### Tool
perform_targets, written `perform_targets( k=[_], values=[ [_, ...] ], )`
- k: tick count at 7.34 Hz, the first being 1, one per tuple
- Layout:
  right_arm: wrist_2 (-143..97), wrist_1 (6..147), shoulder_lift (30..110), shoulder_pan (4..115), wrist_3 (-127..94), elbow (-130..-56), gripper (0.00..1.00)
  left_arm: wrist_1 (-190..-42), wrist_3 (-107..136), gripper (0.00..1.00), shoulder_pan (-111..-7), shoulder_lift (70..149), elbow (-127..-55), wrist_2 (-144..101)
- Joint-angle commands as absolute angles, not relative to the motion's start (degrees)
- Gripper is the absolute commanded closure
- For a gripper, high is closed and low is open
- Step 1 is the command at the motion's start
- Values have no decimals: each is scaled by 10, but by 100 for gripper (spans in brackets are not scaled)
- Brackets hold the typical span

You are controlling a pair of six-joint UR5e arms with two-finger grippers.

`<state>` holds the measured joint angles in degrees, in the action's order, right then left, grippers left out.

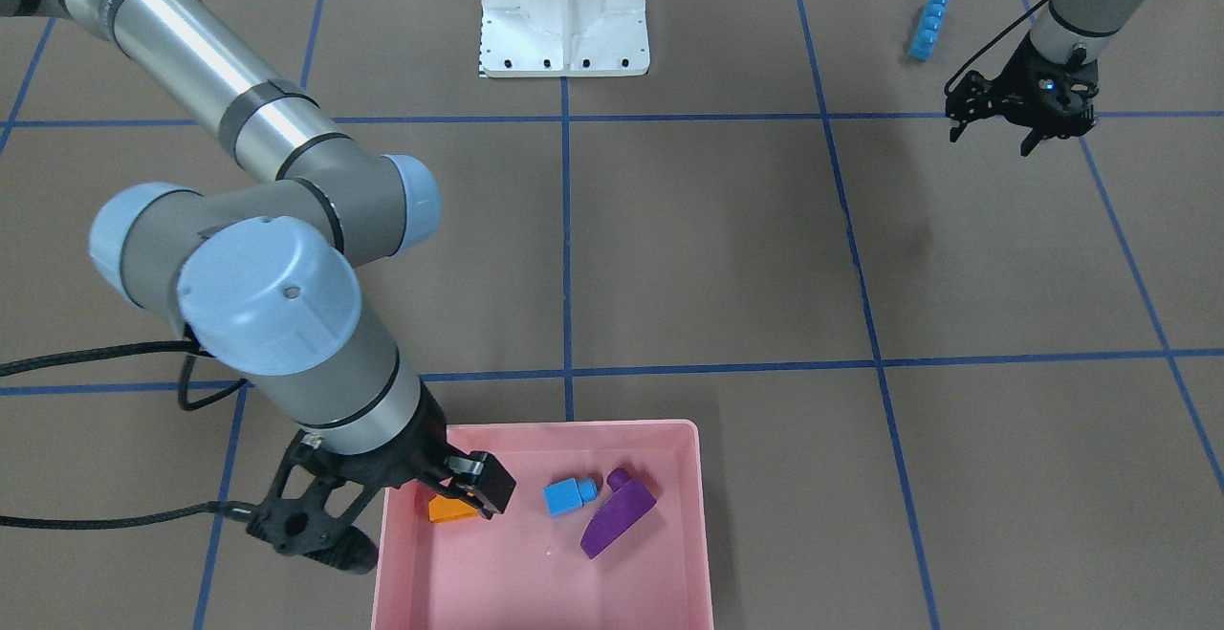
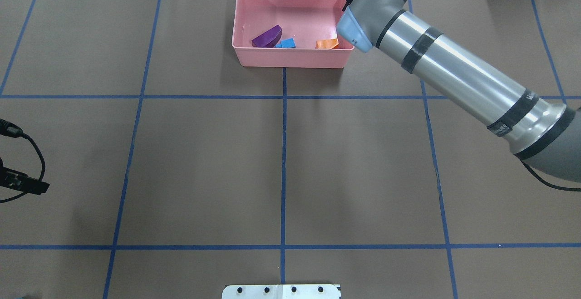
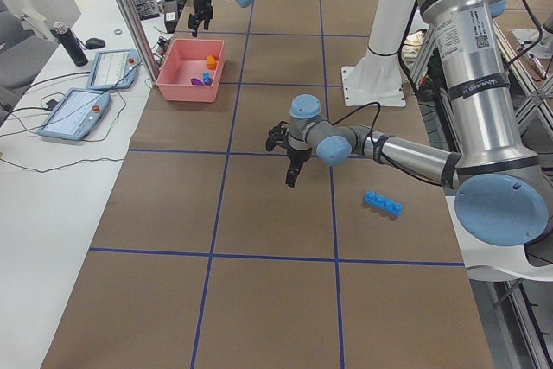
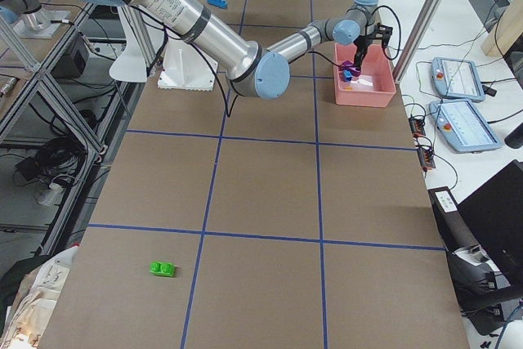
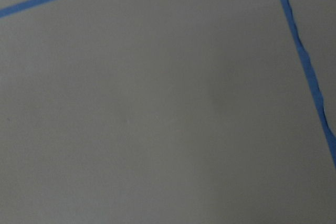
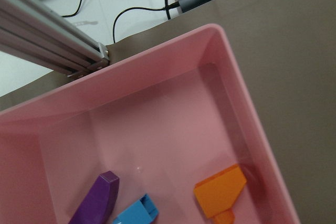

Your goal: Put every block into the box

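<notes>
The pink box [image 1: 703, 515] holds the orange wedge [image 1: 451, 510], the small blue cube [image 1: 568, 495] and the purple sloped piece [image 1: 618, 517]. All three also show in the right wrist view, where the wedge [image 6: 220, 190] lies loose on the box floor. My right gripper [image 1: 421, 515] hangs open and empty over the box edge beside the wedge. The long blue bar [image 1: 928, 26] lies on the table. My left gripper [image 1: 994, 138] hovers open and empty a short way from it. The green brick [image 4: 163, 269] lies far off on my right side of the table.
The white robot base [image 1: 564, 13] stands at the table's middle edge. Blue tape lines [image 1: 566, 228] grid the brown table. Tablets [image 3: 108, 66] and cables lie beyond the box on the operators' side. The left wrist view shows only bare table and tape.
</notes>
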<state>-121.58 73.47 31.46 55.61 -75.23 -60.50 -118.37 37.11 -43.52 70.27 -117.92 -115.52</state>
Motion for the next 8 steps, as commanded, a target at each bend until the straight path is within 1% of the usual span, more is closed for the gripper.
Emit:
perform_targets(
  k=[1, 2, 3, 4, 5, 6, 8],
  values=[
    [-1252, 872, 440, 600, -641, -793, 4, -1244, 436, 1, -375, 658, -1180, -1150],
    [-1251, 915, 520, 609, -573, -877, 4, -1245, 466, 1, -338, 646, -1188, -1128],
    [-1251, 925, 610, 619, -515, -952, 5, -1246, 490, 1, -300, 620, -1209, -1107],
    [-1251, 925, 684, 625, -461, -1001, 5, -1247, 514, 1, -270, 598, -1230, -1106],
    [-1251, 925, 737, 630, -425, -1030, 5, -1276, 514, 1, -224, 570, -1232, -1085],
    [-1251, 925, 756, 630, -405, -1039, 5, -1279, 518, 1, -149, 551, -1231, -1051],
    [-1252, 925, 772, 631, -403, -1042, 5, -1279, 547, 0, -78, 536, -1229, -1049]
  ],
)
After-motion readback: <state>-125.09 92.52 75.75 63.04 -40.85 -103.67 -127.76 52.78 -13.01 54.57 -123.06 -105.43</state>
